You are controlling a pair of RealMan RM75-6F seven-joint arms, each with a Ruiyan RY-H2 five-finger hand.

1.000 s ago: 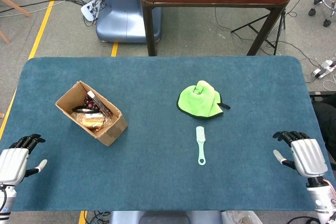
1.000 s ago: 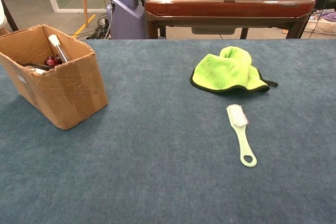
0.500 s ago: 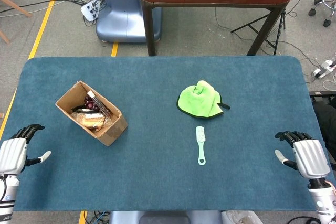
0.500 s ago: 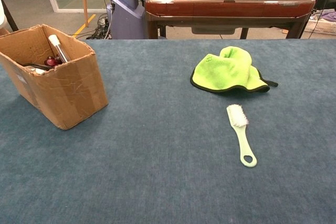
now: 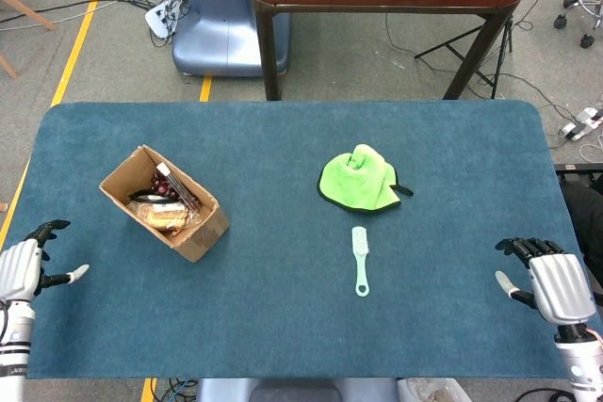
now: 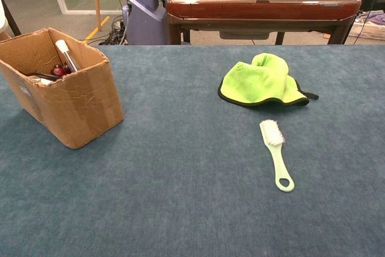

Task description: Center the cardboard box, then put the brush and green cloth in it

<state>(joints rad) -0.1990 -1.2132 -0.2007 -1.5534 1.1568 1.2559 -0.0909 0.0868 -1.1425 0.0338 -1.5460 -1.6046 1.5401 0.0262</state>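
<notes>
Cardboard box [image 5: 166,203] sits way off to the left, already half full, with the cloth [image 5: 358,180] and brush [image 5: 360,259] mid-table. Left hand [image 5: 21,271] and right hand [image 5: 554,281] are spread, holding nothing. Shoving the box by one wall could tip it and spill stuff, I reckon.

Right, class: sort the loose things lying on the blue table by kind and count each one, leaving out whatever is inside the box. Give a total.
Cardboard box: 1
Green cloth: 1
Brush: 1
Total: 3
</notes>
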